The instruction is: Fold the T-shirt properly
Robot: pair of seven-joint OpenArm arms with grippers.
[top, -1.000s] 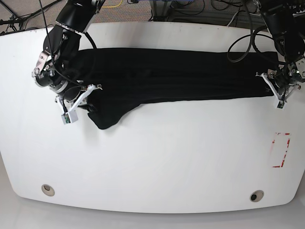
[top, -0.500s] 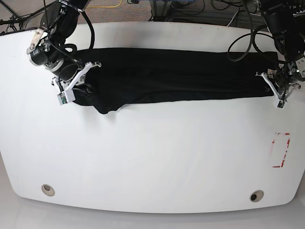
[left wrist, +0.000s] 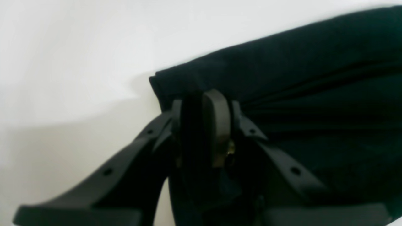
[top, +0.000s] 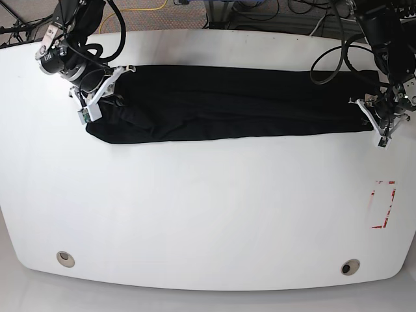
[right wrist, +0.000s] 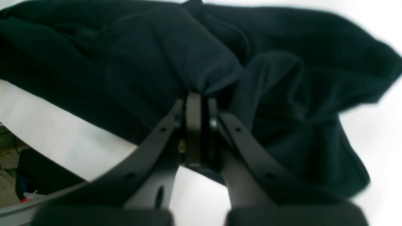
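Your right gripper (right wrist: pixel 198 103) is pinching a bunched fold of the T-shirt (top: pixel 240 104); its jaws are pressed together on the cloth. Your left gripper (left wrist: pixel 204 103) is also pinching the shirt, at the opposite end edge. Between them the shirt is lying as a long band across the far part of the table (top: pixel 208 214).

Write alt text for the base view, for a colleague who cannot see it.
A large plain black T-shirt lies stretched in a long band across the far half of a white table. The right gripper pinches one end, the left gripper the other.
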